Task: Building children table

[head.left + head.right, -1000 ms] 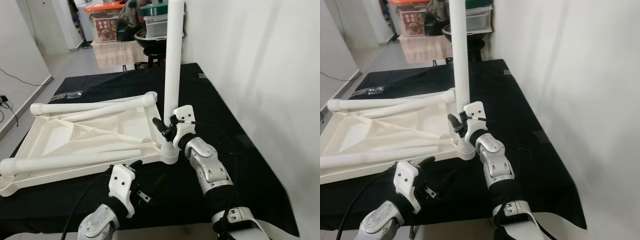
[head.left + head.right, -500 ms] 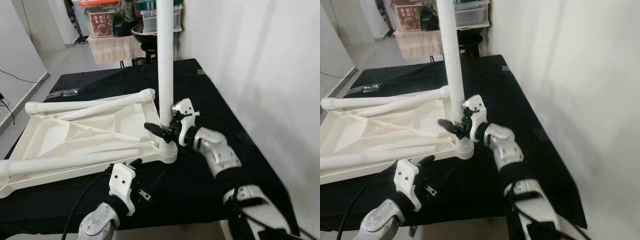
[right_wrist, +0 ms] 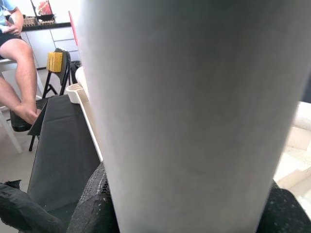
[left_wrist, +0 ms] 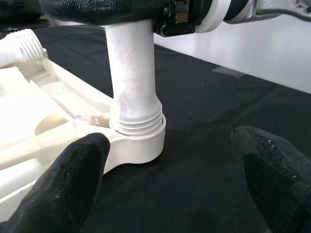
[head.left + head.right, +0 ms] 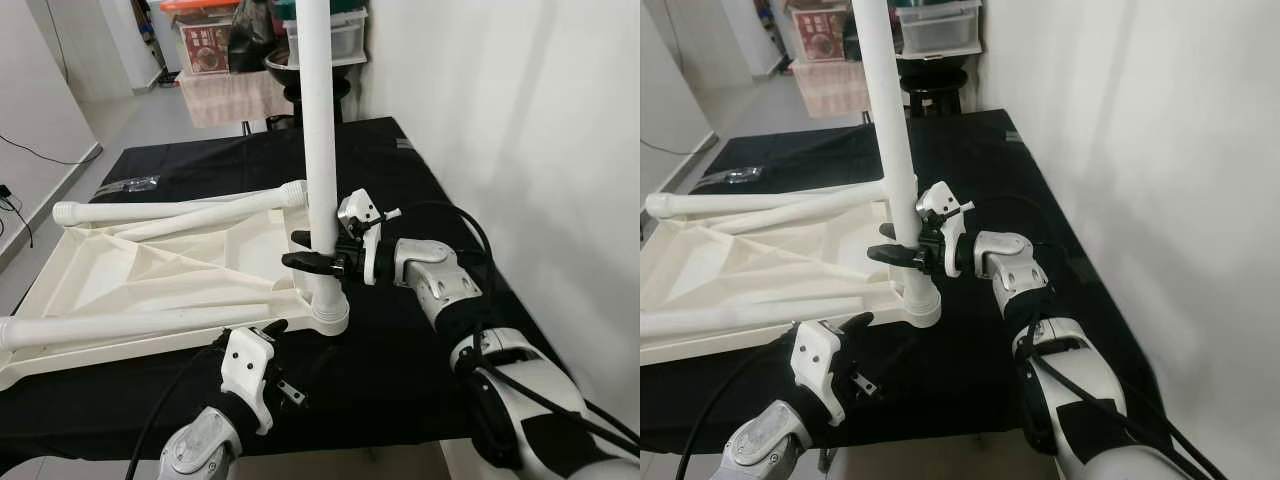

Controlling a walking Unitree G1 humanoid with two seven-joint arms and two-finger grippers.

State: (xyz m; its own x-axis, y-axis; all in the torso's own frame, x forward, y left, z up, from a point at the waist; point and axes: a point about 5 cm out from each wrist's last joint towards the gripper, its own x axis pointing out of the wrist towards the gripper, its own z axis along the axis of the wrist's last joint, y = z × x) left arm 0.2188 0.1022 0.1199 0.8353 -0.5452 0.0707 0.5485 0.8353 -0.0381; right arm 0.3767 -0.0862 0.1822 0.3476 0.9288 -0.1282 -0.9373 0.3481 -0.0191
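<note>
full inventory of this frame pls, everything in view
tabletop panel: 1, white, upside down on the black table
upright leg: 1, white, standing in the panel's near-right corner socket
loose legs: 3, white, lying on the panel
black table: 1, under it all
storage bins: several, behind the table
person: 1, seated on a chair, far side
left gripper: fingers open, near the socket
right gripper: fingers shut on the upright leg
</note>
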